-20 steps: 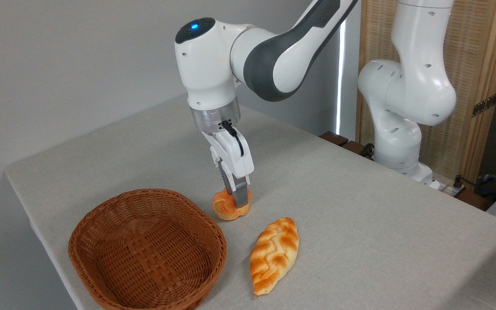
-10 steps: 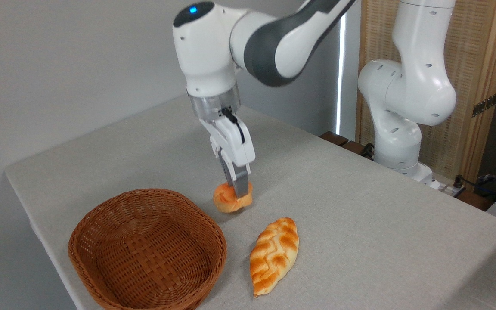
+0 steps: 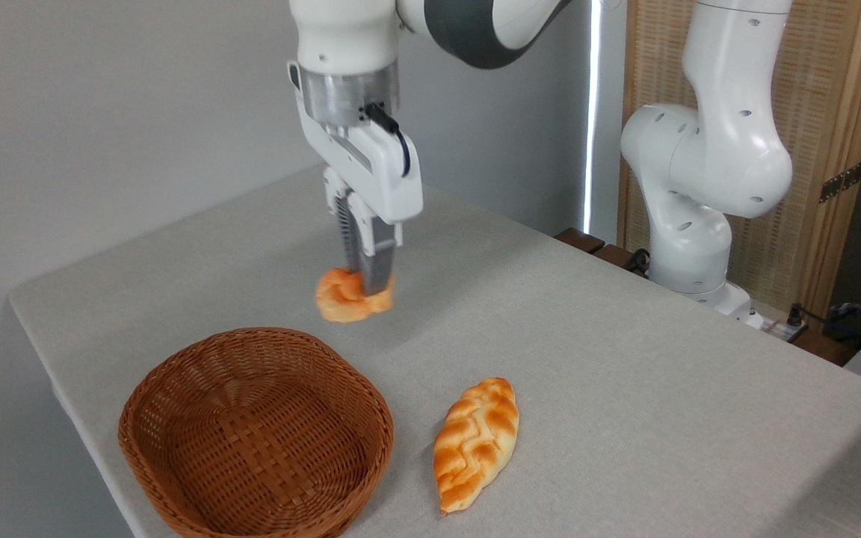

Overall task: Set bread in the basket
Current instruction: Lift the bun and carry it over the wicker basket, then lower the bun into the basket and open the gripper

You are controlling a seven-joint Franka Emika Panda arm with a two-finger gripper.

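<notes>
— Orange bread [image 3: 344, 295] looks soft and light, a small knotted bun paler underneath?

— Likely squashy, so hold it across the middle. The gripper [image 3: 368, 288] has its fingers clamped on it, in the air just beyond the far rim of the basket [image 3: 176, 388], clear of the tabletop [image 3: 625, 373].

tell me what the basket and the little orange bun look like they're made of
The basket: woven wicker or rattan, brown with a slight sheen; the interlaced strands show clearly. The bun, held by the gripper: probably soft foam or plastic toy bread, judging by its uniform matte orange, though motion blur leaves this open.
</notes>
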